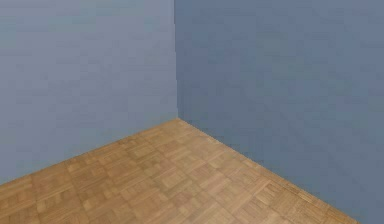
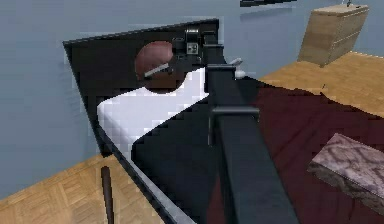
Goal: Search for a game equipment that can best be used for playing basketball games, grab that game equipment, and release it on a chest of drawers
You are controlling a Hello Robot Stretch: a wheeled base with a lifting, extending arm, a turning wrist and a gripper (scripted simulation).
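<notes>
You'll find the round, dull reddish-brown basketball [image 2: 157, 80] right at the gripper's [image 2: 155, 67] far end, just above a white pillow [image 2: 140, 108], though you cannot tell whether it's held.

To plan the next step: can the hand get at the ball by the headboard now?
Likely yes: the hand is right at the ball, with nothing visible between them.
</notes>
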